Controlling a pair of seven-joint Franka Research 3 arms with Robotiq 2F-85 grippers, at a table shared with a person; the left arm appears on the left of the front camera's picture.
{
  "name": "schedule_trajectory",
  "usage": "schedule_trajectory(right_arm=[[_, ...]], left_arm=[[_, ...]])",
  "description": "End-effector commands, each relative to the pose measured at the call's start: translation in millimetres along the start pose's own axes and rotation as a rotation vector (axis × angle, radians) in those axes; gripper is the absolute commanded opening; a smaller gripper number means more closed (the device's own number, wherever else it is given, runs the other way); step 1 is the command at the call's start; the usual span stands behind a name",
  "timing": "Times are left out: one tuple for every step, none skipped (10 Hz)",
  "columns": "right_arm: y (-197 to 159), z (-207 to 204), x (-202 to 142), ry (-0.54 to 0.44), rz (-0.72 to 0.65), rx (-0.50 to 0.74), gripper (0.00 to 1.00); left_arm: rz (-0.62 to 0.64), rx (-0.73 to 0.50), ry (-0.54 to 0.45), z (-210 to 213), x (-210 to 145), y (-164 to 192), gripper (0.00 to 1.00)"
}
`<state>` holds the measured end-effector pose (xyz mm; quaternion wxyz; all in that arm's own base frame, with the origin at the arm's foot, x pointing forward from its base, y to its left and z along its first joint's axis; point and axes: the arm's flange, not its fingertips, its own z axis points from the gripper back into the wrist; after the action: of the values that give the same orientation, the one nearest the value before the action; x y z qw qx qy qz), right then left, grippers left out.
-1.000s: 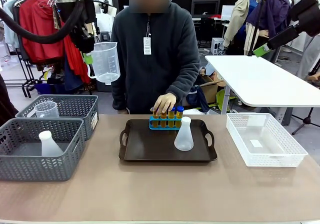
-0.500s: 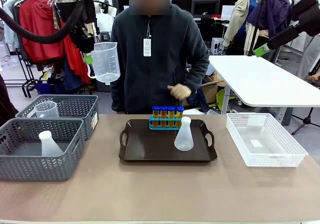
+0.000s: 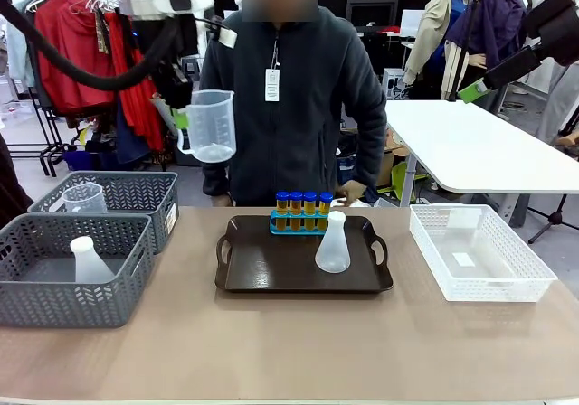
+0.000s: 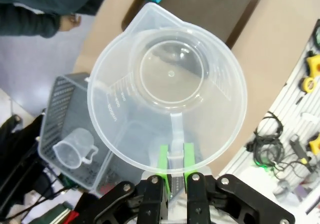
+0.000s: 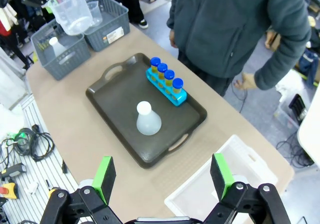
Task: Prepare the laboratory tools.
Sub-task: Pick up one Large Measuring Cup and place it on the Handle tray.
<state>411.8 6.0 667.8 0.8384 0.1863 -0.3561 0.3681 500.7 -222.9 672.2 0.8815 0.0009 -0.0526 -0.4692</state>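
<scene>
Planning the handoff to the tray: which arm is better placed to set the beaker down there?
Left. Its pincer is shut on the measuring beaker by the handle, held in the air left of the tray. The right pincer is open and empty, high above the table.

Measuring beaker (image 3: 211, 127): clear plastic, smooth, faintly frosted, with moulded graduations.
Conical flask (image 3: 332, 245): translucent white plastic, matt.
Tubes (image 3: 302, 210): clear walls, glossy blue plastic caps; rack (image 3: 298, 224) of glossy cyan plastic.
Tray (image 3: 262, 269): dark brown plastic, smooth, low sheen.
Baskets (image 3: 81, 269): grey woven-pattern plastic, matt.
Crate (image 3: 479, 253): white perforated plastic.
Surface (image 3: 298, 342): tan laminate, matt.
Person's jacket (image 3: 298, 107): dark fleece cloth.
</scene>
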Motion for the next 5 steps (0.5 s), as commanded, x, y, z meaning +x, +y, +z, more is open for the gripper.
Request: schedule_trajectory(right_arm=[[-0.3, 0.1, 1.7, -0.026, 0.002, 0.02, 1.0], [-0.3, 0.1, 1.7, -0.026, 0.002, 0.02, 1.0], [-0.3, 0.1, 1.7, -0.026, 0.002, 0.02, 1.0], [-0.3, 0.1, 1.7, -0.026, 0.002, 0.02, 1.0], [-0.3, 0.1, 1.7, -0.026, 0.002, 0.02, 1.0]], left_arm=[[-0.05, 0.013, 0.036, -14.3, 23.7, -5.3, 0.0], [-0.083, -0.005, 0.046, -30.8, 35.6, -10.0, 0.0], [-0.11, -0.027, 0.053, -50.5, 45.7, -13.0, 0.0], [-0.142, -0.074, 0.074, -70.2, 53.0, -15.1, 0.0], [-0.16, -0.092, 0.093, -91.6, 59.7, -16.3, 0.0]])
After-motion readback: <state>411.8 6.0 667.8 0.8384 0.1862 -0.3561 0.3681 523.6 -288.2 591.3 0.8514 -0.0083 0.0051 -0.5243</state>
